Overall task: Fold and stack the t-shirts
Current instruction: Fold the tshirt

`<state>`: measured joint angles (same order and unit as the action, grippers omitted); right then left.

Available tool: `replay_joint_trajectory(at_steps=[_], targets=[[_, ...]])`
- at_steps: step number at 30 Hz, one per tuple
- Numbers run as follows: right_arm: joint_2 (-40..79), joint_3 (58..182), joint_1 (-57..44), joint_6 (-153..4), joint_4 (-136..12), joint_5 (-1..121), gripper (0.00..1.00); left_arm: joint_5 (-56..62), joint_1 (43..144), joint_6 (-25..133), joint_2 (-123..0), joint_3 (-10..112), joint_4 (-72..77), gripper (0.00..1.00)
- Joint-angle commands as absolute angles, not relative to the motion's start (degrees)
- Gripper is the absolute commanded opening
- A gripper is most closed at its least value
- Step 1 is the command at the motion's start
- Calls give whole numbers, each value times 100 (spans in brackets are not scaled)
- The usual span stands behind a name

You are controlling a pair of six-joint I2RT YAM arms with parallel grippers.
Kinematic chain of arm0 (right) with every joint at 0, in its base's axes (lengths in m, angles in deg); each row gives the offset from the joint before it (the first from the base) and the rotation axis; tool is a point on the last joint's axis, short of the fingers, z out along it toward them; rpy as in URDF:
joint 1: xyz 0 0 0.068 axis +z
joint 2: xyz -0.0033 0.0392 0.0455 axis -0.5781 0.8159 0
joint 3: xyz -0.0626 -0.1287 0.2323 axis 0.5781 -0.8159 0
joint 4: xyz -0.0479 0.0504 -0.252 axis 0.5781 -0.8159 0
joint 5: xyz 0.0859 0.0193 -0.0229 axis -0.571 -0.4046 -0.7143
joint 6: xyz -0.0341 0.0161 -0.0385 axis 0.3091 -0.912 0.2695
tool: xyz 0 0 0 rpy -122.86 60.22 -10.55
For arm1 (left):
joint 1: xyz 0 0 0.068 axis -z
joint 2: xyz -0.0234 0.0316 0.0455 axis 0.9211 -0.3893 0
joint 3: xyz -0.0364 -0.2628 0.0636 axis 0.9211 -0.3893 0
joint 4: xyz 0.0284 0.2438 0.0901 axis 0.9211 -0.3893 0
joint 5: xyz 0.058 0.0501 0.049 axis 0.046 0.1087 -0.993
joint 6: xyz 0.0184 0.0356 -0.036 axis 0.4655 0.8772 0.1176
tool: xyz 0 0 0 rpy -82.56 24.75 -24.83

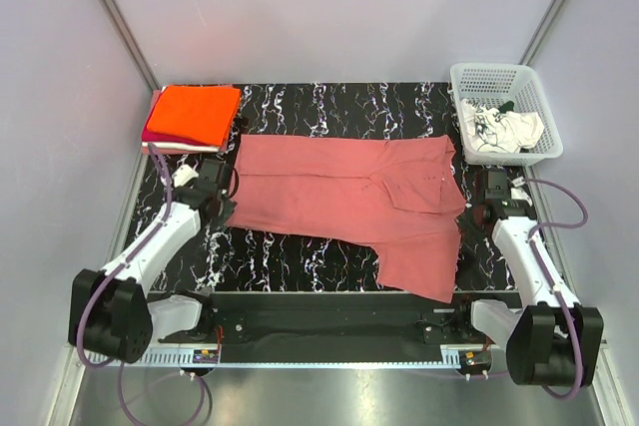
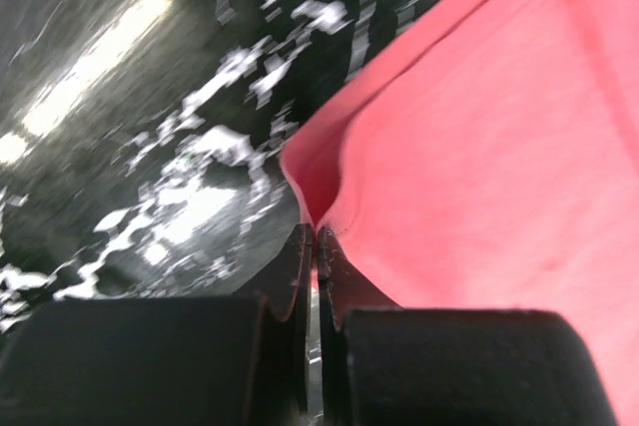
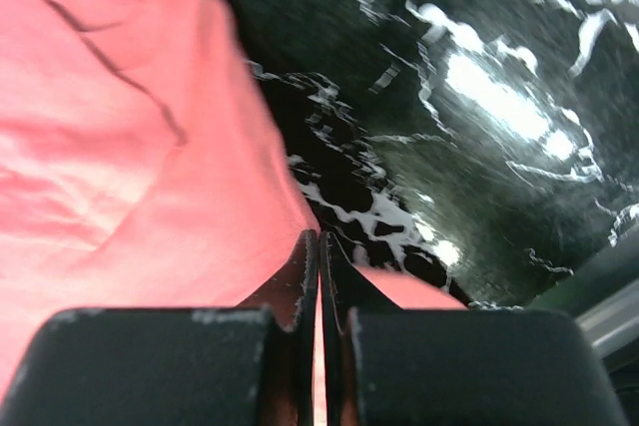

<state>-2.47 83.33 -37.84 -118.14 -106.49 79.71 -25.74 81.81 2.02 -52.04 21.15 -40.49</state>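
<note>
A dusty rose-red t-shirt [image 1: 349, 197] lies spread across the black marbled table, one part reaching toward the near right. My left gripper [image 1: 224, 193] is shut on the shirt's left edge; in the left wrist view its jaws [image 2: 316, 234] pinch a raised fold of the red cloth [image 2: 479, 147]. My right gripper [image 1: 470, 209] is shut on the shirt's right edge; the right wrist view shows its jaws [image 3: 319, 238] closed on the red cloth [image 3: 120, 147]. A folded orange tee [image 1: 196, 111] lies on a magenta one [image 1: 152, 134] at the back left. A white printed tee [image 1: 511, 130] sits in the basket.
A white plastic mesh basket [image 1: 494, 70] stands at the back right corner of the table. The folded stack fills the back left corner. Grey walls close in the table on three sides. Black marbled table surface [image 1: 300, 256] shows in front of the shirt.
</note>
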Motion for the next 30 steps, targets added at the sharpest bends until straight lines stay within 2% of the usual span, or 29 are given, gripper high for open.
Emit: replay_joint_trajectory(at_steps=[1, 13, 30], targets=[[120, 8877, -3778, -11132, -10205, 7843, 0, -2988, 8185, 396, -5644, 2678, -3934, 0], [1984, 10108, -3778, -10190, -9685, 7588, 0, -3181, 7992, 721, -7509, 4286, -3934, 0], [3320, 11321, -3769, -9601, -9623, 7931, 0, -3102, 7658, 976, -9003, 5518, -3960, 0]])
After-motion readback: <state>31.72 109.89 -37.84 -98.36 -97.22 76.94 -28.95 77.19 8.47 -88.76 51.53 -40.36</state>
